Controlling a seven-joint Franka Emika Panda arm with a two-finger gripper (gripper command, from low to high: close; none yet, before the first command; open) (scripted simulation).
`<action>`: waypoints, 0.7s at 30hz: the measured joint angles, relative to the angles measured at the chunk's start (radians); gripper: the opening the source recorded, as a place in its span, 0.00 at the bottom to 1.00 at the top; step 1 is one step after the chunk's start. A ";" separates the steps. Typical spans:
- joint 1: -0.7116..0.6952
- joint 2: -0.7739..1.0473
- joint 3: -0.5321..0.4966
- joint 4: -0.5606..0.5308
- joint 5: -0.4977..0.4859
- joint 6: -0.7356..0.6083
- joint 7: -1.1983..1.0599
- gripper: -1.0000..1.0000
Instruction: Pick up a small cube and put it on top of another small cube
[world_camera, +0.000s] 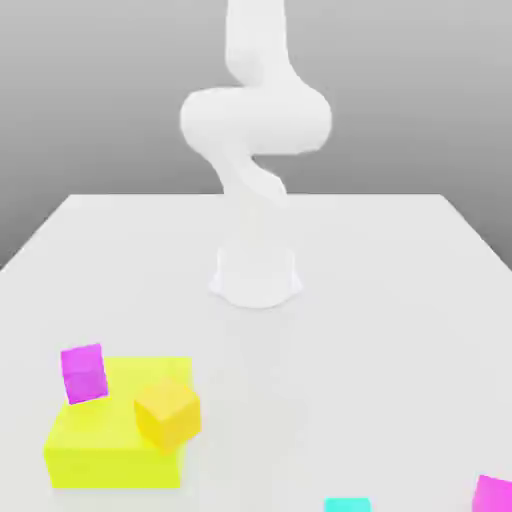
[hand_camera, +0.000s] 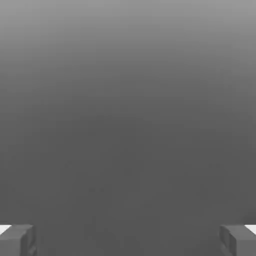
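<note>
Exterior view: magenta cube (world_camera: 84, 372) at yellow block (world_camera: 100, 450) corner | hand (hand_camera: 128, 240) spread wide, empty

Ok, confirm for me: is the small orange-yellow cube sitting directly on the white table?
No, the small orange-yellow cube rests on the big flat bright yellow block, at its corner.

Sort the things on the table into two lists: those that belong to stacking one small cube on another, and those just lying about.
Job: magenta cube, orange-yellow cube, open gripper.
Lying about: big yellow block, cyan cube, second magenta cube.
</note>
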 joint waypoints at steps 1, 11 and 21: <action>0.017 0.039 -0.002 0.006 0.003 0.008 -0.028 0.50; 0.160 0.405 -0.004 0.058 0.036 0.088 -0.284 0.50; 0.271 0.767 0.043 0.110 0.035 0.168 -0.514 0.50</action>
